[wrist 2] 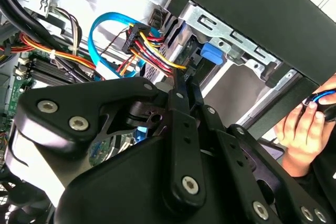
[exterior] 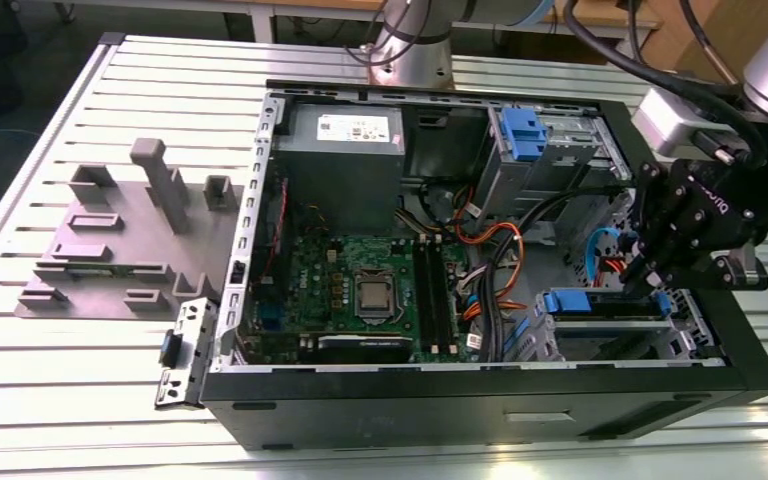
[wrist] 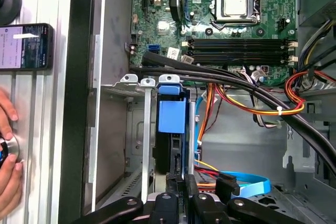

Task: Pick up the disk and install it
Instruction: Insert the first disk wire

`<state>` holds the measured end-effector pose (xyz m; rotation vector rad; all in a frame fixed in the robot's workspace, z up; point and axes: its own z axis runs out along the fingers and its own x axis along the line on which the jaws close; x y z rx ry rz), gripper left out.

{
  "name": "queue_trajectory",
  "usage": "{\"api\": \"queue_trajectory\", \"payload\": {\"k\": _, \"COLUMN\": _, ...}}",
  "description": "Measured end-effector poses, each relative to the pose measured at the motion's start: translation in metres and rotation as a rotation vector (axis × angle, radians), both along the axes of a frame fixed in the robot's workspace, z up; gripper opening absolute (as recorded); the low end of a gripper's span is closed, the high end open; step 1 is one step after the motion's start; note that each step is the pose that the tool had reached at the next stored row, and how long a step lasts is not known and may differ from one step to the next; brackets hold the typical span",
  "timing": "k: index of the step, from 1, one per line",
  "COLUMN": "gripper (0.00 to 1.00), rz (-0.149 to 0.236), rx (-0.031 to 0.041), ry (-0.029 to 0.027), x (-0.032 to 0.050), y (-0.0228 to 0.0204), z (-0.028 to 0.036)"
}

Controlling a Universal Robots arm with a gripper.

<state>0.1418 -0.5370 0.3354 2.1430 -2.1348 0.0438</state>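
Hovering just above the drive cage at the front corner of the open computer case (exterior: 491, 400), the tool (wrist: 177, 184) has its 2 black fingers drawn close together, nearly touching, over the rear edge of the disk (wrist: 171, 129); whether they actually pinch that edge or merely rest beside it I cannot tell. The disk stands on edge in the cage slot, its blue carrier tab (wrist: 172, 116) facing the motherboard, so it looks at least partly seated in its bay. Just beside the tool a light-blue data cable (wrist: 247, 184) loops, and red, yellow and orange power wires (wrist 2: 152, 51) run close to the slot. Further in lie the motherboard (wrist: 231, 30) with its filled processor socket and memory slots, and beyond the case wall a person's hand (wrist: 8, 156) rests on the slatted desk (exterior: 64, 380) near a phone (wrist: 25, 45). My worry is snagging: if the tool presses or shifts sideways, the fingers could catch the data cable or the power wires, strain a connector, or cock the disk in its rails so it jams half-seated.
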Motion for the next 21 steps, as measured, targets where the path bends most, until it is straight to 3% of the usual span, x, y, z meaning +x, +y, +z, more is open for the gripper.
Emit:
{"api": "queue_trajectory", "payload": {"k": 10, "gripper": 0.17, "rz": 0.0, "rx": 0.012, "ry": -0.0011, "x": -0.0005, "y": -0.0038, "z": -0.0017}}
{"api": "queue_trajectory", "payload": {"k": 14, "gripper": 0.17, "rz": 0.0, "rx": 0.0236, "ry": -0.0014, "x": -0.0005, "y": -0.0039, "z": -0.0019}}
{"api": "queue_trajectory", "payload": {"k": 16, "gripper": 0.17, "rz": 0.0, "rx": 0.0285, "ry": -0.0031, "x": -0.0007, "y": -0.0042, "z": -0.002}}
{"api": "queue_trajectory", "payload": {"k": 21, "gripper": 0.17, "rz": 0.0, "rx": 0.0295, "ry": -0.0096, "x": -0.0015, "y": -0.0052, "z": -0.0019}}
